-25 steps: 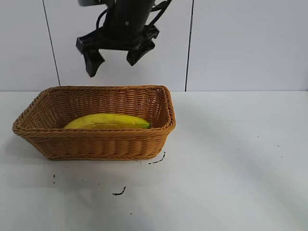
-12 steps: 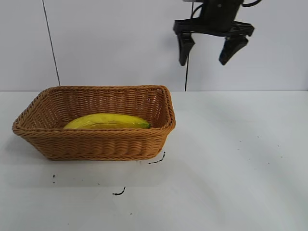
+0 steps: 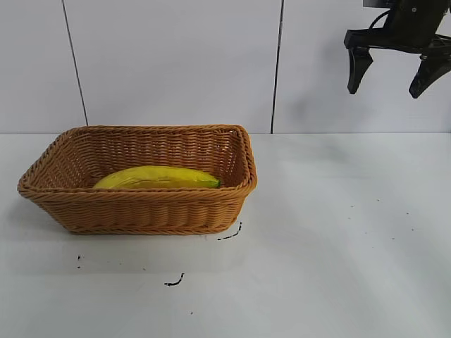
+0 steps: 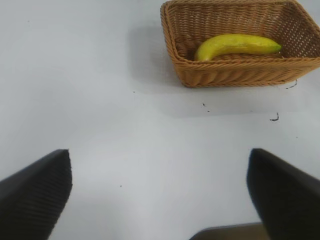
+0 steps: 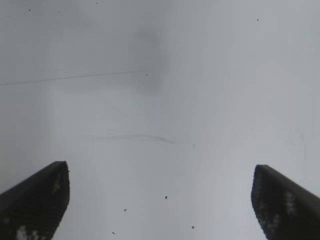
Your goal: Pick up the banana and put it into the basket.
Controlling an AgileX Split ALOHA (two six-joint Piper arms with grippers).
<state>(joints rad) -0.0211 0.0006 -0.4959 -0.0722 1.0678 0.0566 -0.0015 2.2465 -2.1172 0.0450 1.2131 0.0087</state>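
Pale wall panels with dark seams back a white desk (image 3: pixel 338 232) flecked with small black marks. High in the upper right of the exterior frame the right claw (image 3: pixel 392 70) hangs with its jaws spread wide and nothing between them; its own wrist view shows only bare desk between the two dark fingers (image 5: pixel 35 197). The left claw (image 4: pixel 160 200) is out of the exterior frame; in its wrist view it too stands spread and empty, looking across the desk toward the basket.

Well apart from the right claw, at the left middle of the exterior frame, sits the basket (image 3: pixel 141 211), woven tan wicker with flared sides. The banana (image 3: pixel 156 177) lies inside it, lengthwise along the near wall, its greenish tip toward the basket's right end. By how things lie, the placing looks done.

Should the banana need handling again, it seems light and fairly firm but easily bruised, with smooth skin that may slip. A gentle hold across its thick middle would probably serve best, since the tapered ends offer less to grip.
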